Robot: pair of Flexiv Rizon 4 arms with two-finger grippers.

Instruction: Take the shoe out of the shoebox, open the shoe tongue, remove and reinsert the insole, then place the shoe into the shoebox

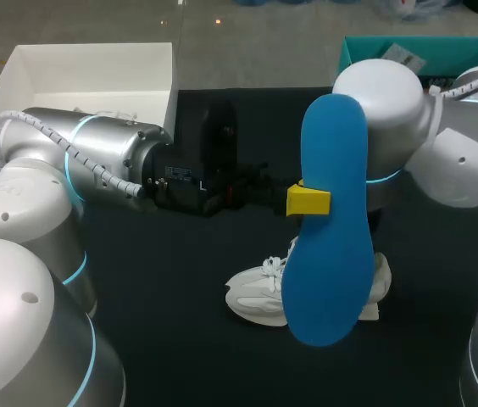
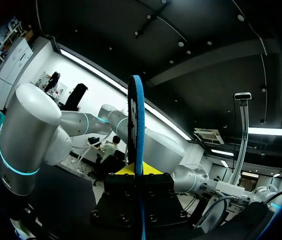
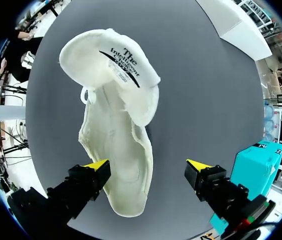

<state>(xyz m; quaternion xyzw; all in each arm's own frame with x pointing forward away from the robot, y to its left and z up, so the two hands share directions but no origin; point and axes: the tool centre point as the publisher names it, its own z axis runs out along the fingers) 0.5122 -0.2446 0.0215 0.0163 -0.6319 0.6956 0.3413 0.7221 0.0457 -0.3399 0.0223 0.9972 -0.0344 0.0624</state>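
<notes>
A blue insole (image 1: 330, 222) hangs upright above the table's middle, pinched at its edge by my left gripper (image 1: 308, 201), which is shut on it. In the left wrist view the insole (image 2: 137, 150) shows edge-on between the yellow tips. A white shoe (image 1: 264, 292) lies on the black table behind and below the insole, mostly hidden by it. In the right wrist view the shoe (image 3: 116, 145) lies under my right gripper (image 3: 148, 167), tongue folded back, inside showing. That gripper is open, hovering above the heel end with nothing between its fingers. The white shoebox (image 1: 86, 80) stands at the back left.
A teal box (image 1: 425, 55) sits at the back right edge, also seen beside my right gripper as the teal box (image 3: 253, 167). The shoebox corner (image 3: 241, 25) shows beyond the shoe. My left arm stretches across the table's middle.
</notes>
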